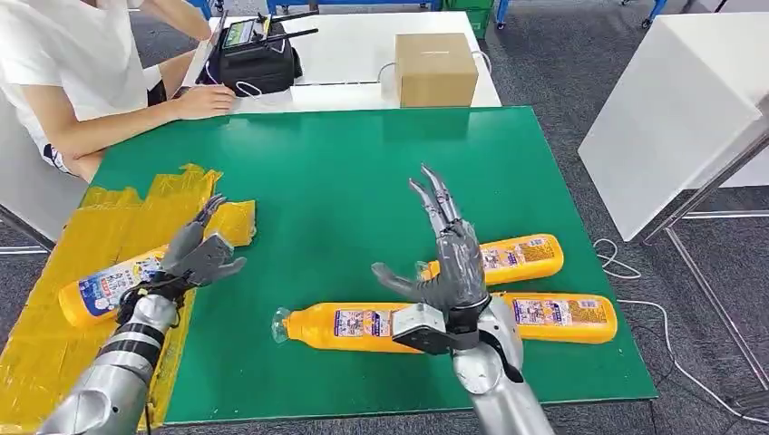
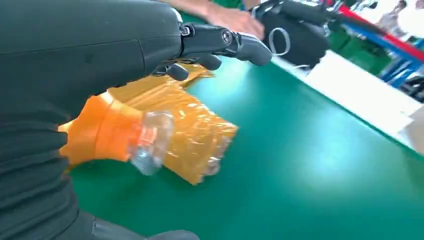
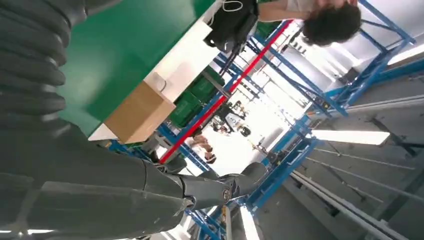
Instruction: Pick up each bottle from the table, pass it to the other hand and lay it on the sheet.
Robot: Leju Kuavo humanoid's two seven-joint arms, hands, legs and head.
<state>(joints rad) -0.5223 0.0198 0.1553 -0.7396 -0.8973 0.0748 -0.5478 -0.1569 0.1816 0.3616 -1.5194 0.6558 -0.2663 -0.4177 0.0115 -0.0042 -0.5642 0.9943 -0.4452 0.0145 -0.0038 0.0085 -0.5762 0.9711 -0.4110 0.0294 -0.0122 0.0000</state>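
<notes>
An orange bottle with a blue-and-white label lies on the yellow sheet at the table's left. My left hand hovers over its neck end with fingers spread, gripping nothing. In the left wrist view the bottle's orange neck and clear cap lie under my left hand on the crumpled sheet. My right hand is raised with fingers straight and apart, empty. Below it on the green table lie three more orange bottles: one with its cap to the left, one behind the hand, one to the right.
A person sits at the far left, one hand resting by a black device on the white table behind. A cardboard box stands there too. A white table is to the right. Cables lie on the floor.
</notes>
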